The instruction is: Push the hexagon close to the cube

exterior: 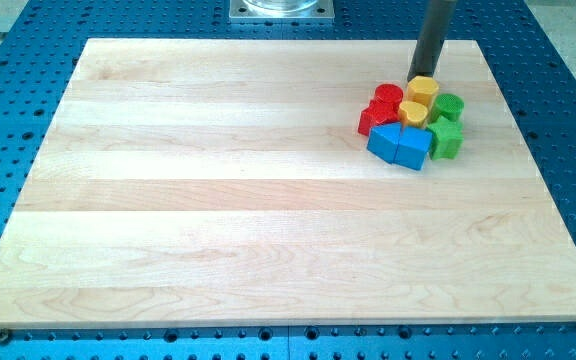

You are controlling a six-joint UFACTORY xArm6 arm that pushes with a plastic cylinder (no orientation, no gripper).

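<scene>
Several blocks sit packed together at the view's upper right of the wooden board [218, 200]. A yellow hexagon [423, 90] is at the top of the cluster, with a second yellow block [413, 112] just below it. A red cylinder-like block [387, 98] and another red block [372, 120] lie on the left. A blue cube [386, 139] and a blue block [414, 148] lie at the bottom. Two green blocks [449, 106] [446, 139] are on the right. My tip [417, 79] stands just above the yellow hexagon, touching or almost touching its top-left edge.
The board rests on a blue perforated table [568, 120]. A metal mount plate [282, 10] shows at the view's top centre. The board's right edge is a short way to the right of the cluster.
</scene>
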